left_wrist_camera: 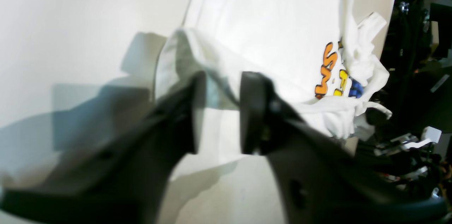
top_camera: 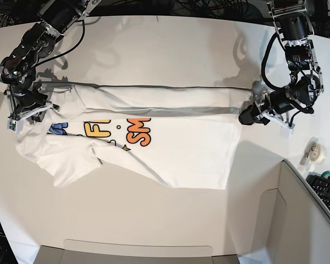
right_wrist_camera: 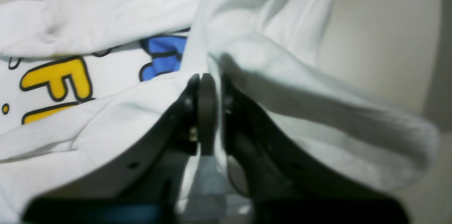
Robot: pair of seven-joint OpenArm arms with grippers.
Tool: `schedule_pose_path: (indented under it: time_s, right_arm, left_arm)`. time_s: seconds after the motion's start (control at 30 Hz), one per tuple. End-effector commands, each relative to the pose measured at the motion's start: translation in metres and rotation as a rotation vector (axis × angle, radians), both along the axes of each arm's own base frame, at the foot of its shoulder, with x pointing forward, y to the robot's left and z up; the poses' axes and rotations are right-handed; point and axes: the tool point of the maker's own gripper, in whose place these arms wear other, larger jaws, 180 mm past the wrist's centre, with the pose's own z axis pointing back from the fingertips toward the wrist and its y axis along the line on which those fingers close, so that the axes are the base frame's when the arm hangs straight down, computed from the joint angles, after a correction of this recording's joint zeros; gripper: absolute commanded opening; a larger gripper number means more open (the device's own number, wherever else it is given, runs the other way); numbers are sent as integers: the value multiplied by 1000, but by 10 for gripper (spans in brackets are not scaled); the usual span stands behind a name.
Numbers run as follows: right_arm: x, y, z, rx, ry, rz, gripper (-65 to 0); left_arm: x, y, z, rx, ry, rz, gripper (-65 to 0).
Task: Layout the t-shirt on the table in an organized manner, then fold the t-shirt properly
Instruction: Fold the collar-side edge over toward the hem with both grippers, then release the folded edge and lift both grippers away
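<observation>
The shirt (top_camera: pixel 154 137) lies spread across the middle of the table (top_camera: pixel 170 49), long axis running side to side in the base view, print facing up. Its far edge is pulled into a straight, taut band between the two arms, raised a little and casting a grey line of shadow on the cloth below. The near part lies slack, with a sleeve (top_camera: pixel 71 162) flopped toward the front.

Over to the left gripper (left_wrist_camera: pixel 217 111), at the right end of that band in the base view (top_camera: pixel 247 115). Its wrist camera shows the two dark fingers standing clearly apart, with a fold of the shirt's edge (left_wrist_camera: pixel 197 58) draped across the gap just beyond the tips. Cloth sits between and over the fingers, but they aren't pinching it; there's daylight on both sides.

Now the right gripper (right_wrist_camera: pixel 208 86), at the other end in the base view (top_camera: pixel 27 113). Its fingers are nearly together, a thin layer of white cloth (right_wrist_camera: pixel 208 167) caught between them. So it's clamped on the shirt, near the blue letter (right_wrist_camera: pixel 164 54) and yellow letter (right_wrist_camera: pixel 56 79) of the print. Fabric bunches up on both sides of those fingers and spills over the right one.
</observation>
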Motion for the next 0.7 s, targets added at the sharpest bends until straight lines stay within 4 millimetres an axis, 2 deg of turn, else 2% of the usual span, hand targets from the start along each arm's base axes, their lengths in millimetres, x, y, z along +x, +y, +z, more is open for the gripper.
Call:
schedule_pose_path:
  time_s: [0.0,0.1,0.2,0.33,0.43,0.53,0.6,0.67]
  right_arm:
    - [7,-7,17,-23,-53,-8,-538]
    - [7,-9,28,-48,-78,-9,-416]
    - [7,-11,45,-83,-117,-11,-365]
    - [16,-13,75,-126,-191,-15,-387]
    - [22,-14,94,-147,-238,-19,-397]
    - [24,-18,100,-137,-262,-43,-405]
    - [20,-29,99,-112,-266,-93,-457]
    - [18,-35,89,-37,-275,-152,-563]
  left_arm:
    - [9,5,16,0,-45,-4,-412]
    - [7,3,16,-4,-37,-13,-408]
    - [13,5,22,0,-54,-13,-416]
    - [24,33,48,24,-133,54,-430]
    - [26,37,58,35,-166,64,-438]
    - [26,34,58,38,-166,53,-442]
    - [25,34,57,38,-165,57,-442]
    - [25,35,56,38,-163,61,-442]
